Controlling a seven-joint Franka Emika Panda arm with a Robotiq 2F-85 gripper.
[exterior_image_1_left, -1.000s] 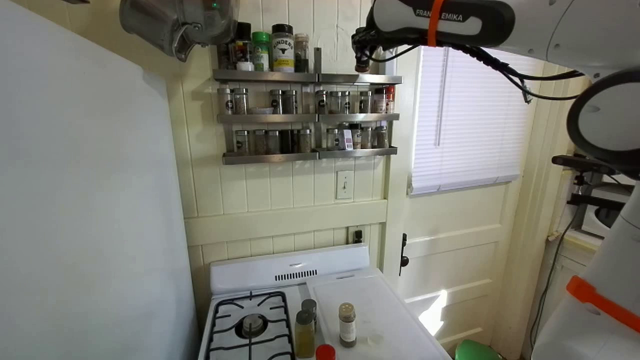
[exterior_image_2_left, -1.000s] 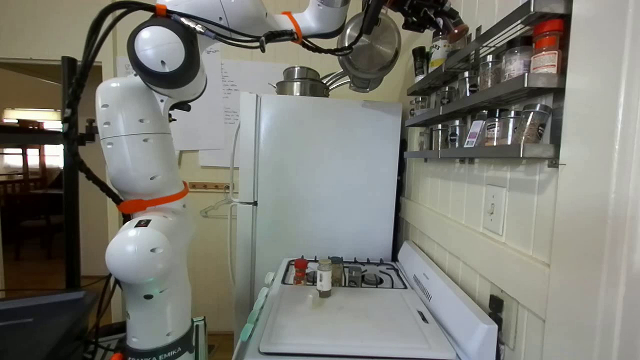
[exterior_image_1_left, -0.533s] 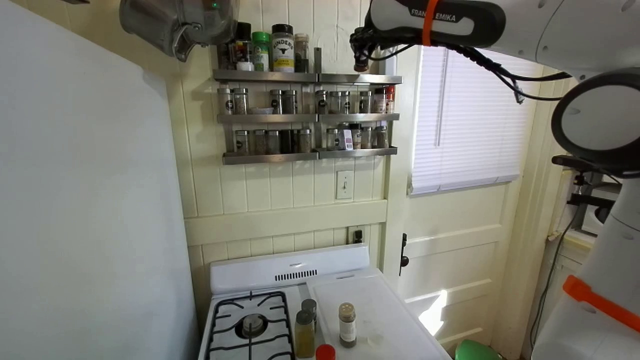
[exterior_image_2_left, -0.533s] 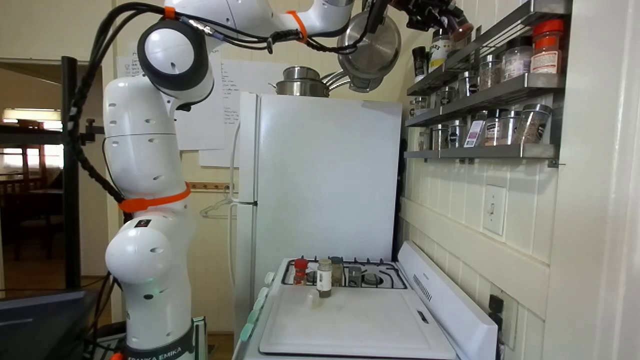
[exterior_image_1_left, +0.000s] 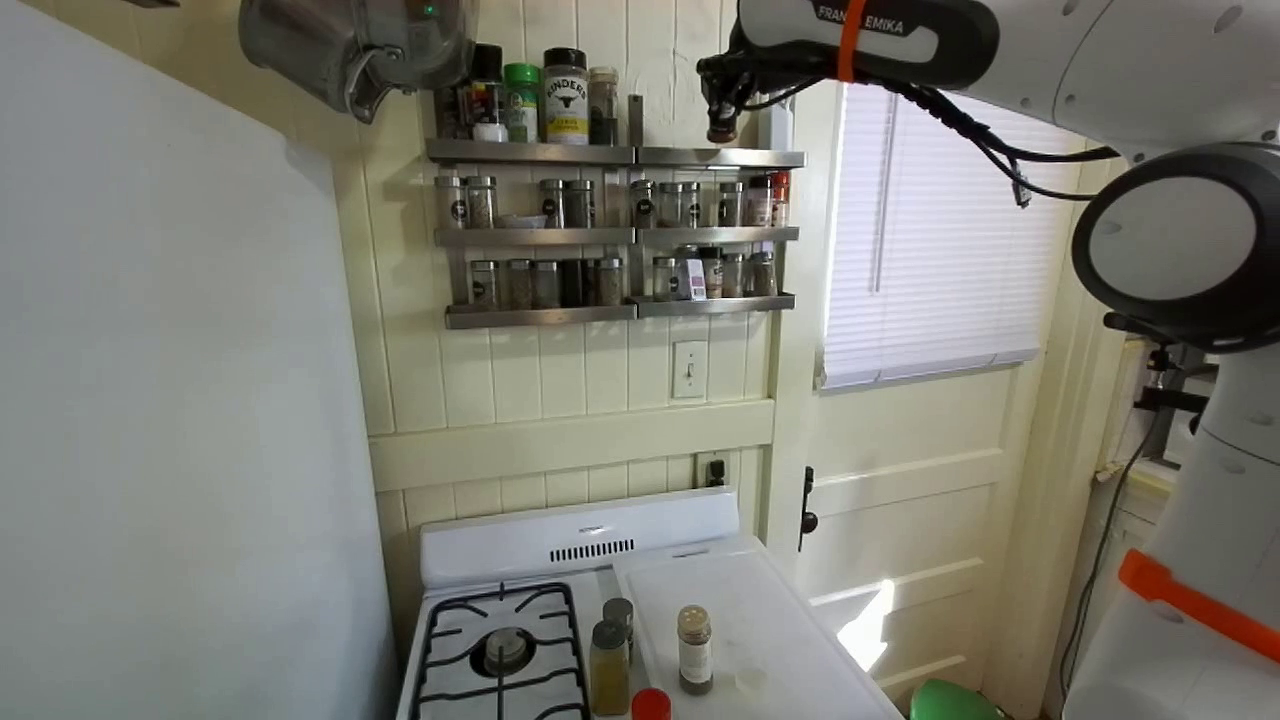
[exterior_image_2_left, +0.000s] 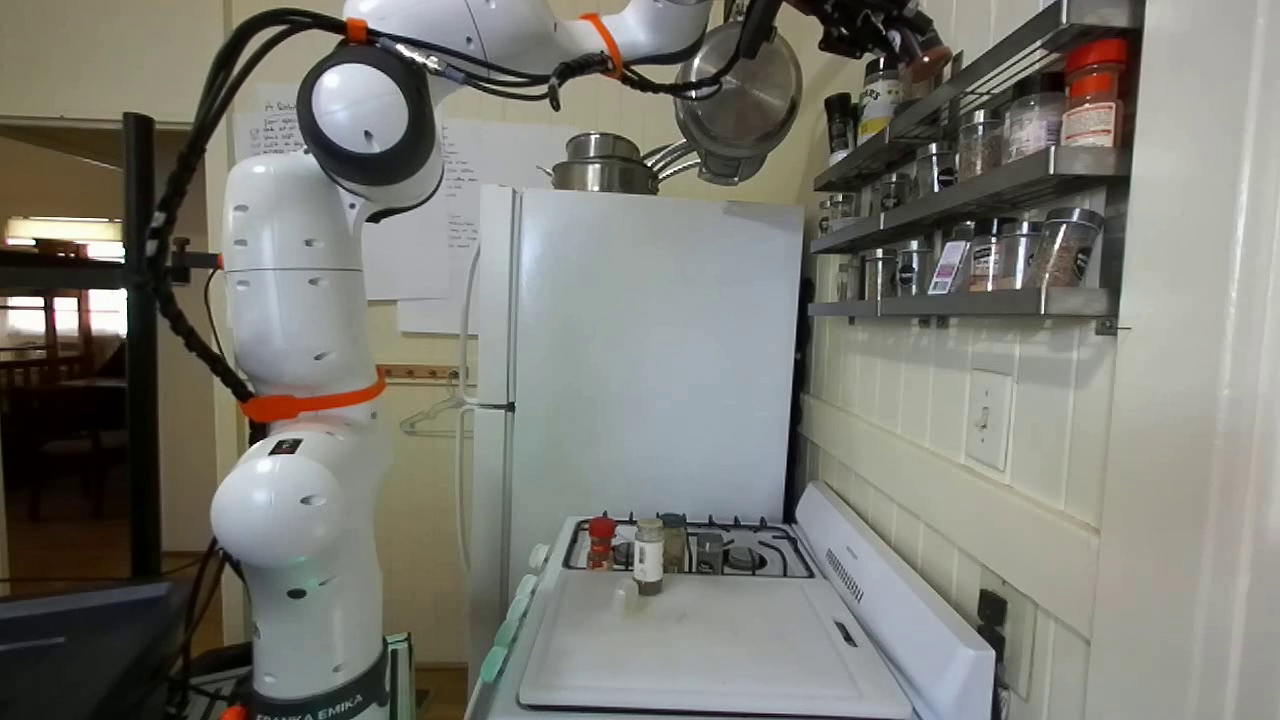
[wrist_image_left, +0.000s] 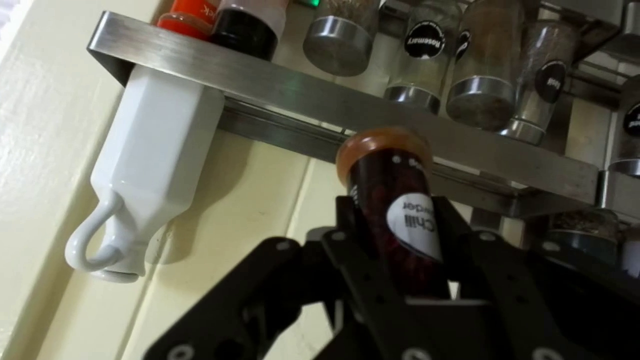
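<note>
Gripper (wrist_image_left: 394, 215): closed on chili powder jar (wrist_image_left: 387, 175), nr. top shelf (exterior_image_1_left: 715, 157)

Arm (exterior_image_2_left: 520, 40), qty 1. White, extended high to wall (exterior_image_1_left: 590, 370). Only one, so no nearer alt.

Top shelf, steel, half by door (exterior_image_1_left: 900, 435). Lies beyond & below gripper, front edge toward it.

White bottle (wrist_image_left: 150, 135), qty 1, w/ looped handle. Same shelf, door end; apart from held jar.

Rosemary jar (wrist_image_left: 422, 55), qty 1. In row on middle shelf (exterior_image_1_left: 715, 235); wrist view is inverted, so shows above.

Chili powder jar, qty 1, dark red. Loc.: betw. fingertips, one finger ea. side, jaws narrowed to its width; sticks out ahead, approx. in line w/ fingers. Rel. to shelf: just above front edge; contact, can't tell. Long axis: tilted, neither upright nor flat, slanting down & wallward in ext. view. Orange-brown end (exterior_image_2_left: 928, 65), prob. base: points away from gripper, to wall & shelf. Opp. end, prob. lid: hidden in gripper.

Label (wrist_image_left: 414, 225), white, "Chili powder". Upside down in wrist view, as is Rosemary's; fits base-low reading.
</note>
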